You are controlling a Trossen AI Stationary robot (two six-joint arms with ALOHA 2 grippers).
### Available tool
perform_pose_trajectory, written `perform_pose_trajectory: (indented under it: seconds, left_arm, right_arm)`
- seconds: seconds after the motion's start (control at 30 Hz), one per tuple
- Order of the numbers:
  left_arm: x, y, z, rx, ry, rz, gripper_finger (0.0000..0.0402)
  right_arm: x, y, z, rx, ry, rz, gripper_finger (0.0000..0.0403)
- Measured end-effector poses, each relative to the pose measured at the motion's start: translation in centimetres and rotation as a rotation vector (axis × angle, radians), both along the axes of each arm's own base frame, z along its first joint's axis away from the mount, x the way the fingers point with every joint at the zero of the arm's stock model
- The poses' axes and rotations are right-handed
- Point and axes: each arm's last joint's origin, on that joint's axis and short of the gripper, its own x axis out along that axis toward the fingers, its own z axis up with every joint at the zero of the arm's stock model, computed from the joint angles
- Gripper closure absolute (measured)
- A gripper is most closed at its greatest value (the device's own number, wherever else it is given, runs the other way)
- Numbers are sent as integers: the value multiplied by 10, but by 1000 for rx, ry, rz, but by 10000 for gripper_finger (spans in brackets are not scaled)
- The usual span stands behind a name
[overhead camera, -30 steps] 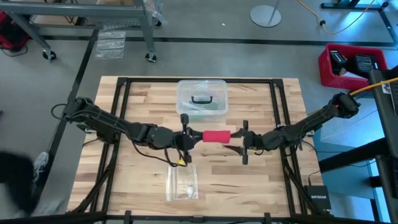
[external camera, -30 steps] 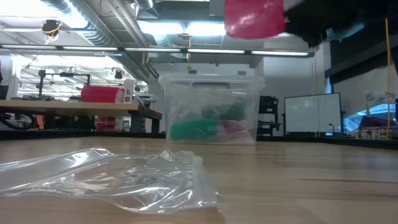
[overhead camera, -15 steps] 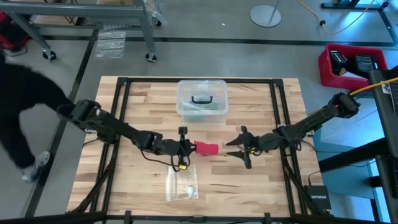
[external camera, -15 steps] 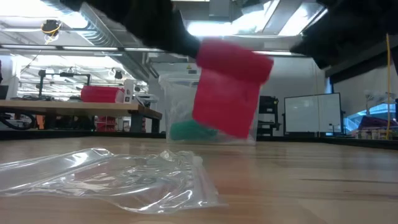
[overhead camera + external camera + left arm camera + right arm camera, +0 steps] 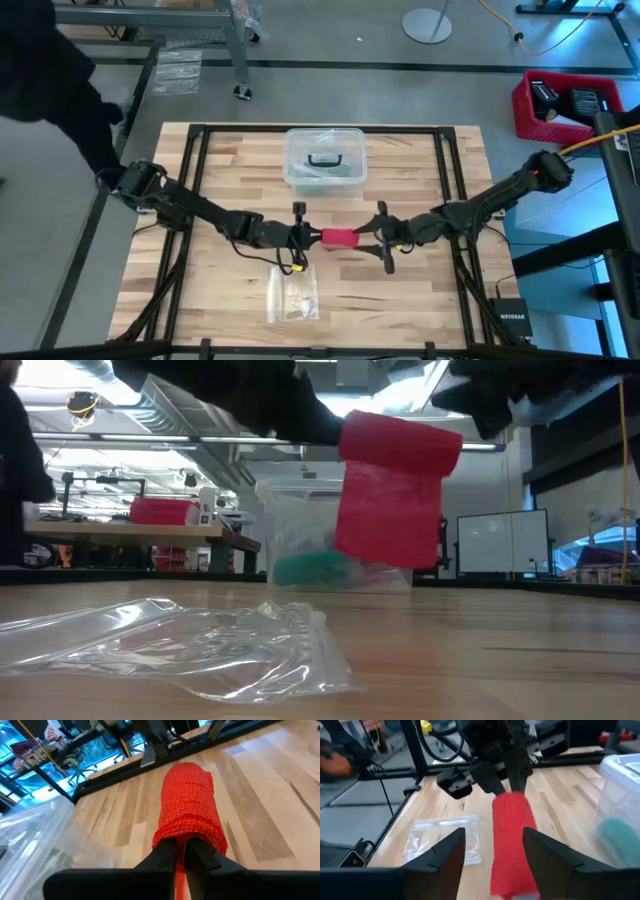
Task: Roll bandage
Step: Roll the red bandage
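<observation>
Between my left fingers [image 5: 182, 851], pressed together on its near end, sits the red woven fabric bandage [image 5: 189, 802] — a short rolled cylinder held clear of the tabletop. My left gripper [image 5: 303, 237] has carried it down and toward the front of the pale wooden slat table [image 5: 420, 300] from where it hung a second ago. My right gripper [image 5: 381, 243] has followed and now stands at the roll's far end, its fingers [image 5: 547, 851] apart on either side of the roll, not closed on it. In the low view a flap of the roll hangs loose, so I judge the winding unfinished and the right fingers placed to take it up. Just below my left fingers lies the small clear plastic bag [image 5: 292, 295]; farther off, beyond the roll, stands the clear plastic box with black handle [image 5: 323, 160]. Past the table's left corner, a person in dark clothing [image 5: 50, 70] is moving about.
</observation>
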Motion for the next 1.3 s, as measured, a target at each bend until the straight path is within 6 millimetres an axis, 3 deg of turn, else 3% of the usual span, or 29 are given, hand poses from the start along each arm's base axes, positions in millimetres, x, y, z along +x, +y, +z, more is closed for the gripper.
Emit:
perform_pose_trajectory:
  seconds: [0.17, 0.47, 0.67, 0.97, 1.3]
  left_arm:
    - [0, 0, 1, -10, -11, 2, 391]
    - [0, -3, 3, -7, -29, -10, 391]
    - [0, -4, 2, 7, -21, -18, 391]
    - [0, -6, 4, 6, -35, -22, 391]
    - [0, -8, 5, -2, -52, -25, 391]
  right_arm:
    - [15, -4, 27, -70, 184, 7, 162]
    - [52, -6, 27, -36, 328, 95, 105]
    - [58, -4, 14, -64, 390, 100, 113]
    - [57, -5, 12, -112, 416, 69, 155]
    - [55, -6, 9, -131, 443, 51, 171]
